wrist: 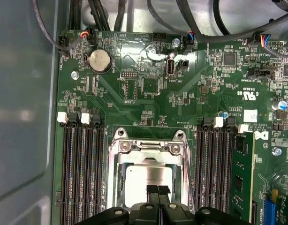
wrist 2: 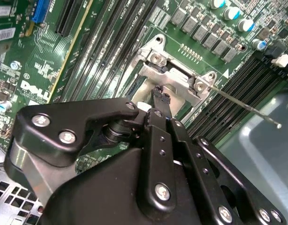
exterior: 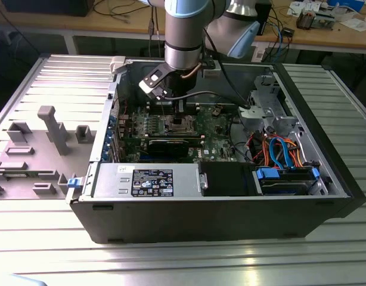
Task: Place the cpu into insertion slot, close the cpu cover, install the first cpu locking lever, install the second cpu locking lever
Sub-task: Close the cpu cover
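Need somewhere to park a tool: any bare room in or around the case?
Free: ribbed table on the near side of the case; bare case panel beside the memory slots. Crowded: cables by the drive cage.

White logo (wrist 2: 34,90), silkscreen codes on green mobo (wrist: 148,89); black sticker (exterior: 152,182) on PSU (exterior: 108,179), fine print unreadable.

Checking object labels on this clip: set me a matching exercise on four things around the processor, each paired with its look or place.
Things:
1 cpu
2 cpu cover
3 coin battery
4 pincer

Descriptions:
A black, tips together over the cpu
B round, silvery, on the green board
C flat silvery square
D metal frame with a square window

Pairs: 1-C, 2-D, 3-B, 4-A
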Action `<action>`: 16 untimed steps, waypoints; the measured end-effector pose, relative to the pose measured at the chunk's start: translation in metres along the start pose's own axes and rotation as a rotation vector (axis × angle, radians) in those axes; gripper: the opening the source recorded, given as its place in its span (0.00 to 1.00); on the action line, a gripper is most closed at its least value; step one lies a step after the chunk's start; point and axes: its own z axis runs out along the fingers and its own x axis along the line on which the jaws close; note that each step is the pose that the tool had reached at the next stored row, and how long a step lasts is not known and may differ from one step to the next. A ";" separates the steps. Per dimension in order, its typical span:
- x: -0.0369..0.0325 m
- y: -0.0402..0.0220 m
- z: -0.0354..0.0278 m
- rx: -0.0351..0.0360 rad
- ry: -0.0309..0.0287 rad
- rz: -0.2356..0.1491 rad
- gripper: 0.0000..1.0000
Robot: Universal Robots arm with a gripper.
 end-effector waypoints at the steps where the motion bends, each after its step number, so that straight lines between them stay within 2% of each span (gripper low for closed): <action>1: 0.0000 -0.0009 0.0006 0.0000 0.0000 0.000 0.11; 6: 0.0006 -0.0102 0.0039 -0.0001 0.0001 0.000 0.11; 16: 0.0008 -0.0119 0.0093 0.0000 -0.0002 0.000 0.11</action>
